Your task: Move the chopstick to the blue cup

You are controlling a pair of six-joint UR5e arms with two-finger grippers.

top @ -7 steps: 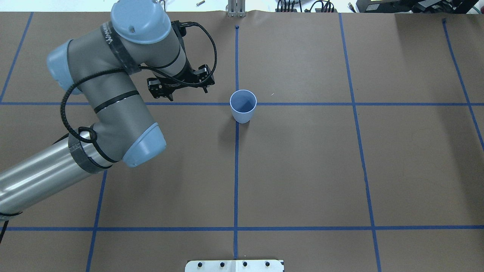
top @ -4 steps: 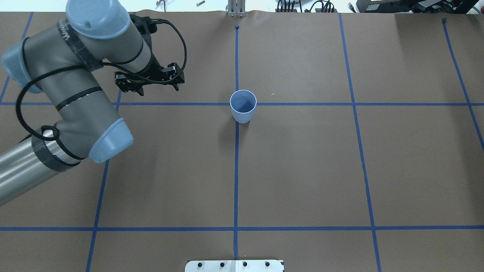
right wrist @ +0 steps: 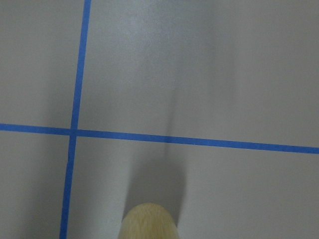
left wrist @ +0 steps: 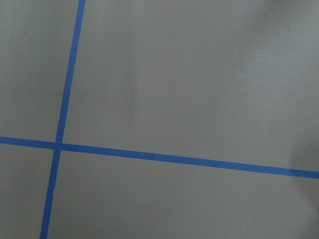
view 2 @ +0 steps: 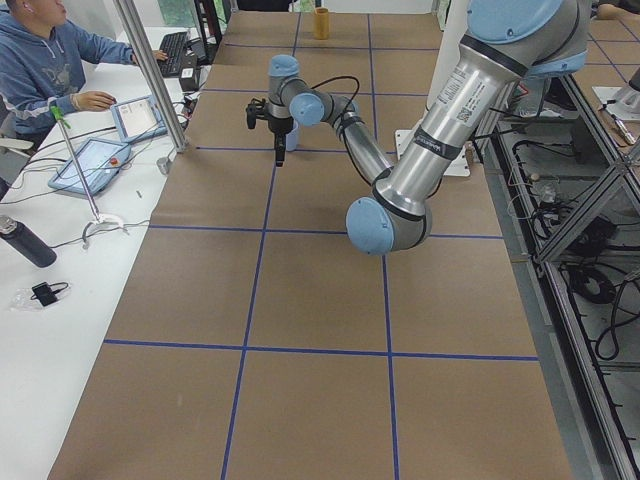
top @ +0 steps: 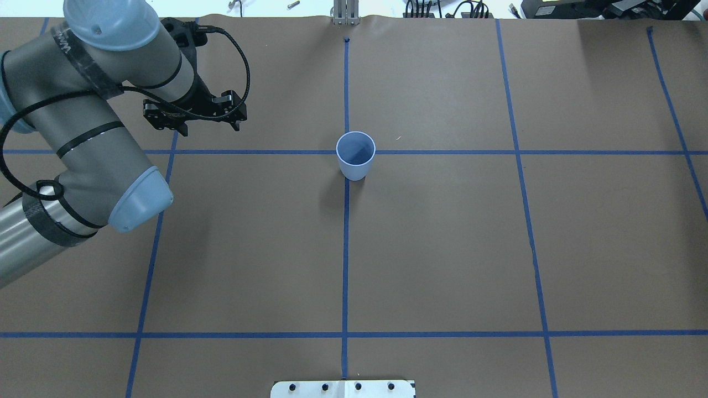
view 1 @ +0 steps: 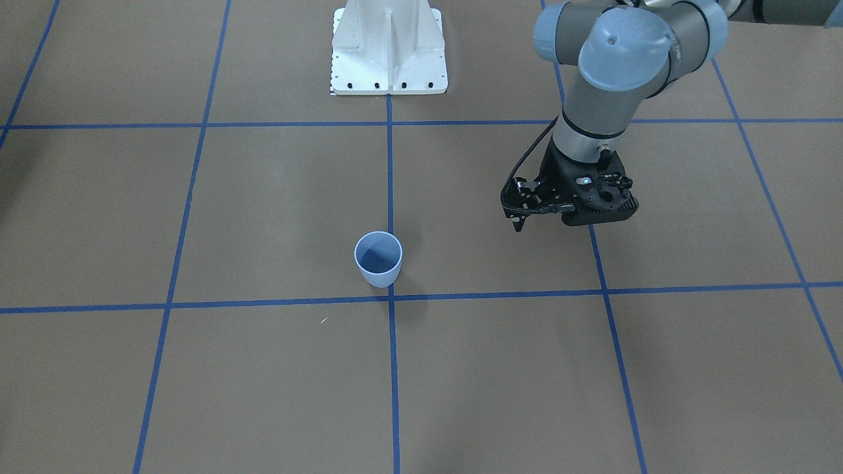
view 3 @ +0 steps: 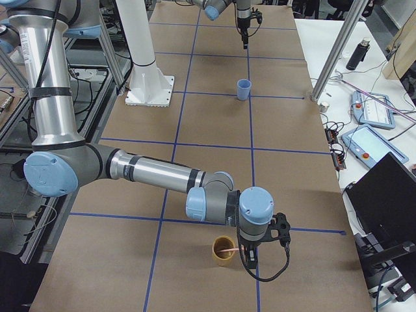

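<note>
**Progress.** The right tool (view 3: 251,262) hangs at the bottom centre of the exterior right view. It is just beside a tan cup (view 3: 223,255), and I cannot tell whether they touch. The chopstick (view 3: 226,247) rests inside that tan cup, with its pink end showing at the rim. Nothing in view shows it gripped or lifted.

The blue cup (top: 355,156) stands upright at the centre of the overhead view, on a crossing of the blue tape lines, well apart from the tan cup. Its inside shows plain blue with no stick in it.

Judgement: the transfer has not begun in any visible way. The pick-up, the carry along the worktop (top: 442,249) and the drop into the blue cup all remain to be done.

**Tools.**
- **Right tool:** It appears in the side view only, with its fingers wide open. Its wrist camera shows part of the tan cup at the bottom edge and bare paper beyond, with no fingers in frame.
- **Left tool:** The left tool (top: 209,130) sits at the upper left of the overhead view, pointed down. Its two tips appear spread wide, with nothing between them. It is clear of the worktop and well to the side of the blue cup. Its wrist camera shows only paper and tape.
</note>
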